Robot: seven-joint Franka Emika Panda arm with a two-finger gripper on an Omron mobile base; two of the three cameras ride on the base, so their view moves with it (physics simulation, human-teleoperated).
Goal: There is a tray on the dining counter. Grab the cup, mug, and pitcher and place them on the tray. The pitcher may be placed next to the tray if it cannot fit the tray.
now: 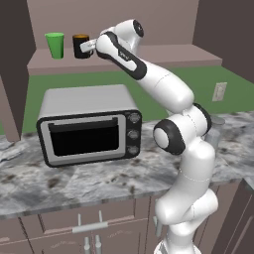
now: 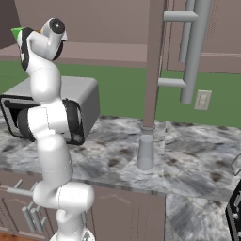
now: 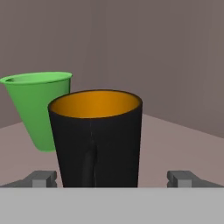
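Note:
The black mug (image 3: 96,140) with its orange inside stands upright on a high shelf (image 1: 163,53), close in front of the hand camera. My gripper (image 3: 113,178) is open, one fingertip on each side of the mug's base and both clear of its wall. From the left base view the gripper (image 1: 87,48) is at the mug (image 1: 80,45). The green cup (image 3: 37,109) (image 1: 55,44) stands just left of the mug. The pale grey pitcher (image 2: 145,151) stands on the marbled counter by an open cabinet door. The tray and the dining counter are out of view.
A grey toaster oven (image 1: 89,124) sits on the marbled counter (image 1: 74,183) under the shelf, beneath my stretched arm. An open cabinet door and grey handles hang at the right. Cabinet doors with handles run below the counter edge.

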